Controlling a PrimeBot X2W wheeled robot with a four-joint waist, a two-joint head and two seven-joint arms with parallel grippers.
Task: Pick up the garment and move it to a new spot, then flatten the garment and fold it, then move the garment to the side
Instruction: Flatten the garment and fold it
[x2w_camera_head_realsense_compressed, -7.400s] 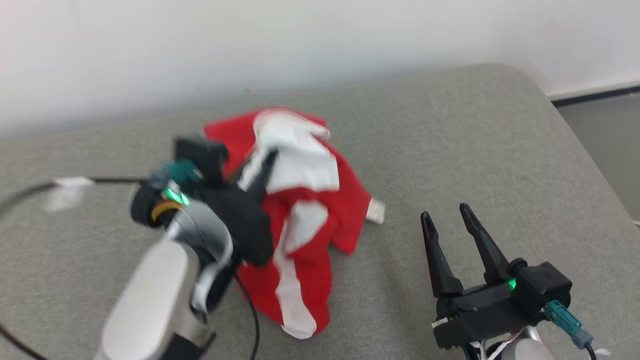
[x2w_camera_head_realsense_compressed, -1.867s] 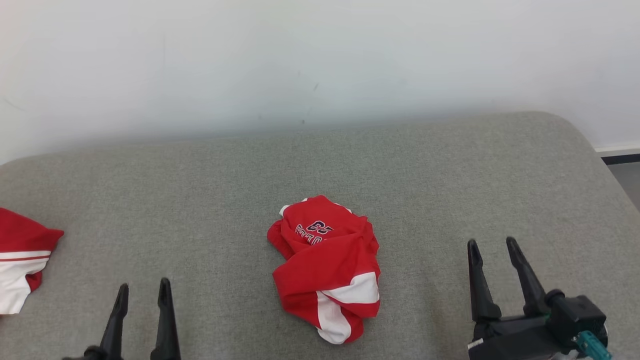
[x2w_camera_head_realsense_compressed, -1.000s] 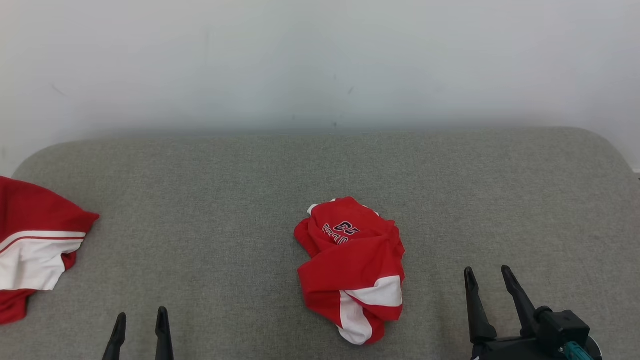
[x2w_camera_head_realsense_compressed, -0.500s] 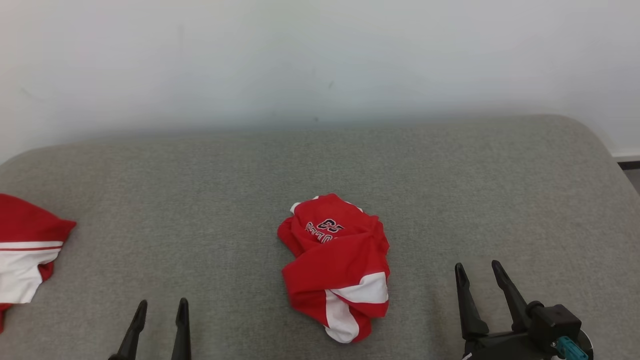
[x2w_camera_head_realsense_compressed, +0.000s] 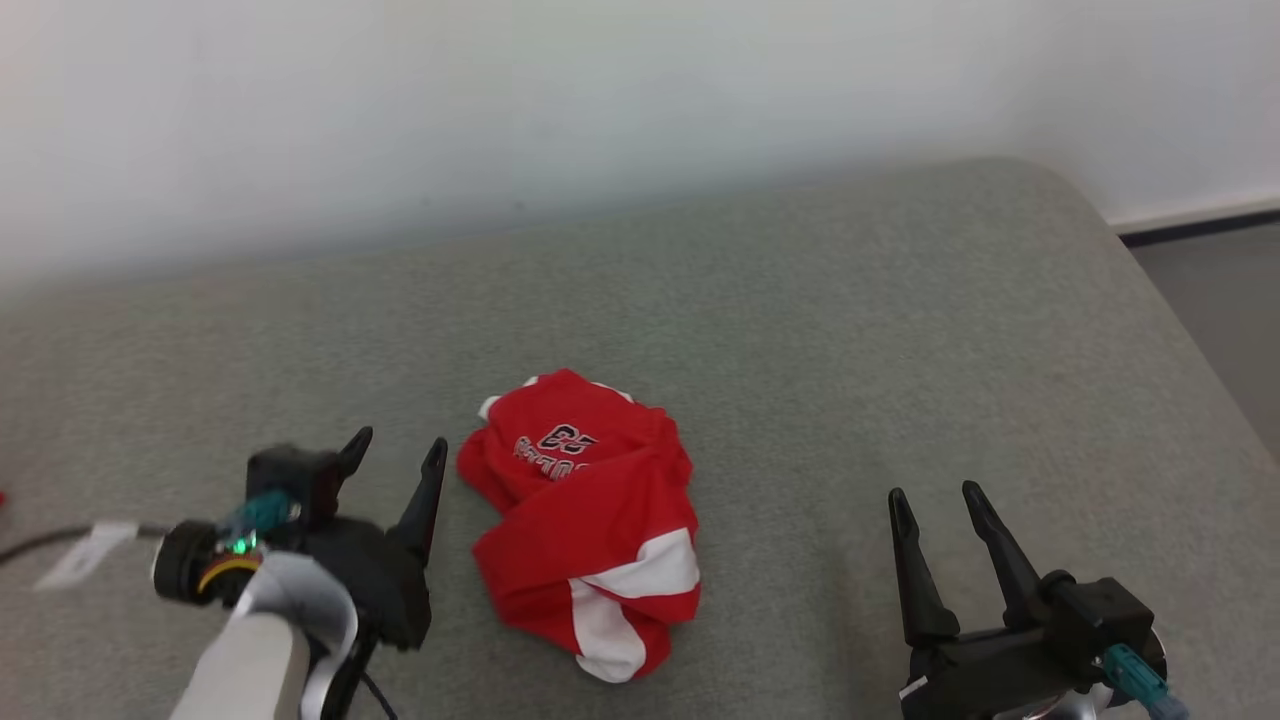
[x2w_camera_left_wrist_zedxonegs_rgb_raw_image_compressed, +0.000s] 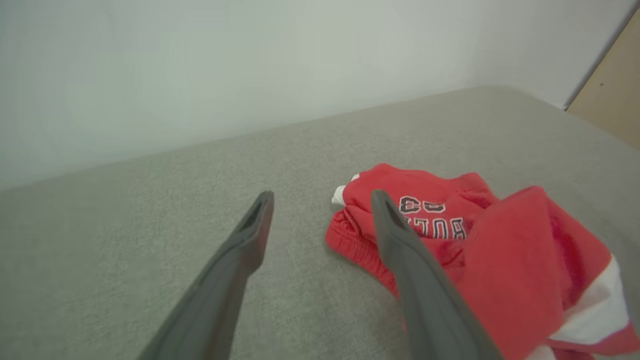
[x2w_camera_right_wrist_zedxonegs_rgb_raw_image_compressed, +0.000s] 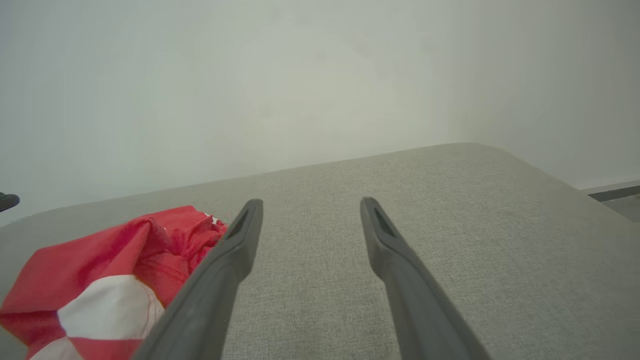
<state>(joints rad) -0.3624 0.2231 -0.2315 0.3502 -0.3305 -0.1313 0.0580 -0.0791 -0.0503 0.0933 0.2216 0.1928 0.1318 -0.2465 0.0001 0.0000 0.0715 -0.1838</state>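
A crumpled red garment (x2w_camera_head_realsense_compressed: 585, 520) with white panels and dark lettering lies in a heap on the grey cushioned surface (x2w_camera_head_realsense_compressed: 800, 330). My left gripper (x2w_camera_head_realsense_compressed: 395, 450) stands open just left of the heap, its right fingertip close to the garment's upper left edge, nothing between its fingers. In the left wrist view the garment (x2w_camera_left_wrist_zedxonegs_rgb_raw_image_compressed: 480, 240) lies to the right of the open left gripper (x2w_camera_left_wrist_zedxonegs_rgb_raw_image_compressed: 322, 197). My right gripper (x2w_camera_head_realsense_compressed: 930, 495) is open and empty well to the right of the heap. The right wrist view has the garment (x2w_camera_right_wrist_zedxonegs_rgb_raw_image_compressed: 110, 270) at lower left of the right gripper (x2w_camera_right_wrist_zedxonegs_rgb_raw_image_compressed: 310, 202).
A pale wall (x2w_camera_head_realsense_compressed: 500, 100) runs behind the surface. The surface's rounded right edge (x2w_camera_head_realsense_compressed: 1130, 260) drops to a grey floor (x2w_camera_head_realsense_compressed: 1220, 290) with a dark baseboard strip. A cable with a white tag (x2w_camera_head_realsense_compressed: 85, 550) trails from my left wrist.
The head view has turned right, so the second red and white cloth at the left has nearly left the picture. My left arm has reached forward up to the heap's left side. The heap lies as before.
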